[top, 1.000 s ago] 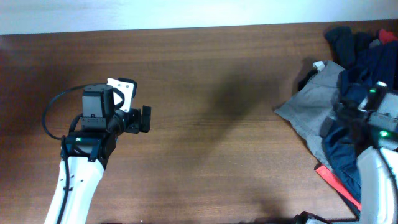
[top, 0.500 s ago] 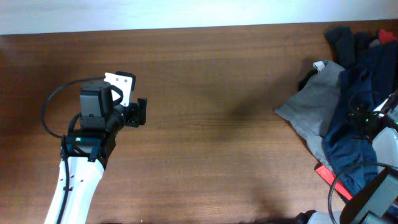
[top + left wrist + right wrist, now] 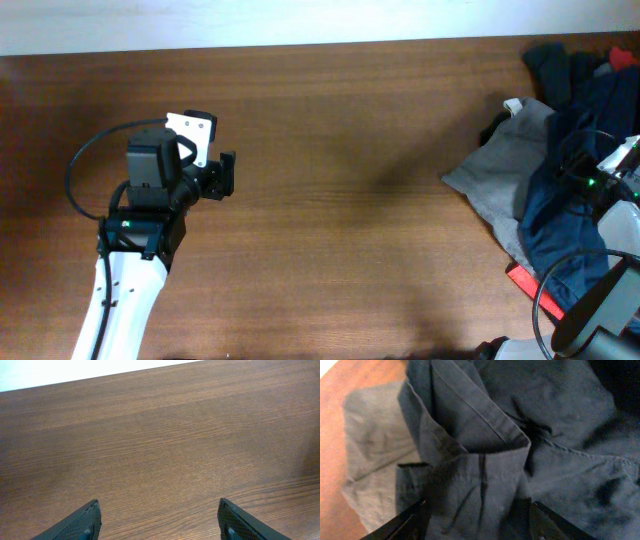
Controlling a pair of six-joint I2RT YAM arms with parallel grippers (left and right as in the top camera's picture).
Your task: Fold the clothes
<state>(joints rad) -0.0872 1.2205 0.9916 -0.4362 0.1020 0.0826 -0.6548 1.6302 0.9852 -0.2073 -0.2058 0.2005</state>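
A pile of clothes lies at the table's right edge: a grey garment (image 3: 497,172), a navy garment (image 3: 556,232) on top of it, and dark pieces (image 3: 553,63) behind. My right gripper (image 3: 588,182) is over the navy garment, mostly lost among the cloth in the overhead view. In the right wrist view its fingers (image 3: 477,522) are spread wide with a folded navy hem (image 3: 480,450) between them, and the grey garment (image 3: 367,445) shows to the left. My left gripper (image 3: 222,178) is open and empty above bare wood (image 3: 160,460) at the left.
A red item (image 3: 533,289) pokes out from under the pile near the front right. A white label (image 3: 514,104) shows on the grey garment's far edge. The wooden table (image 3: 340,200) runs between the two arms.
My right arm has moved down over the navy garment. My left gripper has shifted slightly toward the table's far side.
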